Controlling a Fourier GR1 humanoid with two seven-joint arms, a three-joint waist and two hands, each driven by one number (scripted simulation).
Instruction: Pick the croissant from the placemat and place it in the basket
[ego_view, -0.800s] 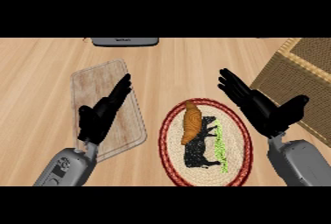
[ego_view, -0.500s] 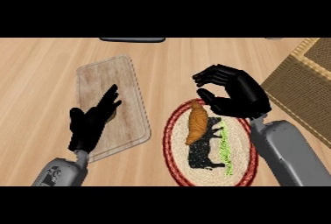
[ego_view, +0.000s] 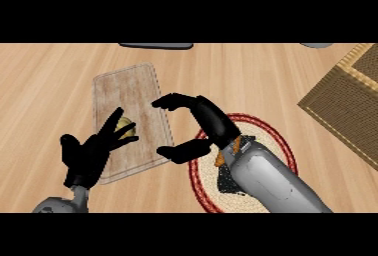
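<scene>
Nearest to us, our left hand (ego_view: 87, 156) rests with its fingers straight and spread over the near end of the pale rectangular wooden cutting board (ego_view: 133, 95). Just past its fingertips a small tan rounded item (ego_view: 125, 123) peeks out on the board; we cannot tell what it is.

Our grey right forearm (ego_view: 273, 177) crosses the round woven placemat with the red rim (ego_view: 277, 140) and hides most of it. Beneath the wrist we make out a sliver of the orange-brown croissant (ego_view: 219, 159) and the mat's black animal print (ego_view: 229, 185) nearer to us; both are largely covered.

Our right hand (ego_view: 201, 125) is beyond and to the left of the mat, hanging over the board's right edge. Its fingers and thumb are curved like a claw with a clear gap between them, and they hold nothing.

So the croissant lies behind the hand, under the forearm and towards the mat's left side, not between the fingertips. We judge the main risk to be closing here: the hand would catch only air or the board's edge. The forearm could also sweep the croissant off the mat as it shifts.

Farthest off, the brown wicker basket (ego_view: 347, 100) sits at the right, well apart from the hand.
</scene>
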